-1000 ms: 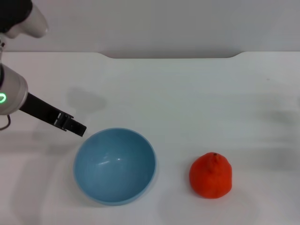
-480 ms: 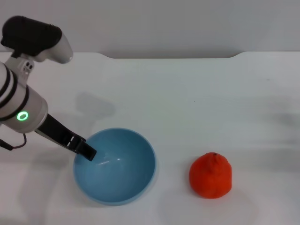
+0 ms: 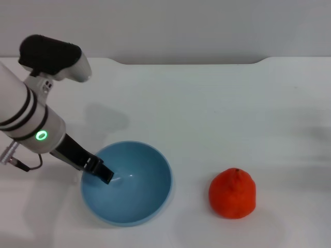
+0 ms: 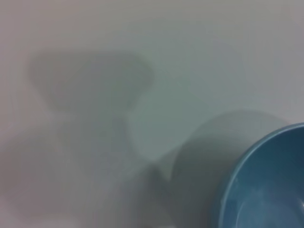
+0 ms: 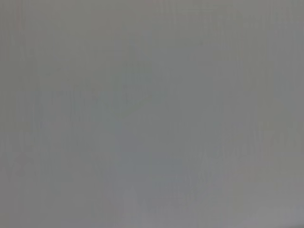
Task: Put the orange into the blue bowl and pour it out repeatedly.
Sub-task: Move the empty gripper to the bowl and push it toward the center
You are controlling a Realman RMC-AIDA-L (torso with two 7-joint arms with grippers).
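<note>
The blue bowl (image 3: pixel 138 194) stands upright on the white table at the front left, with nothing inside it. To its right, about a hand's width away, the orange (image 3: pixel 232 193) rests on the table with its stem nub up. My left gripper (image 3: pixel 102 173) reaches down from the left, its dark tip just inside the bowl's left rim. The left wrist view shows part of the blue bowl (image 4: pixel 266 187) and shadows on the table. My right gripper is out of view, and its wrist view shows only plain grey.
The white table (image 3: pixel 207 113) stretches back to a grey wall, with a notched far edge. My left arm's white body with a green light (image 3: pixel 40 136) hangs over the table's left side.
My left arm has swung forward and to the right. Its gripper tip has gone from outside the bowl's upper left rim to just inside it. Bowl and orange have not moved.
</note>
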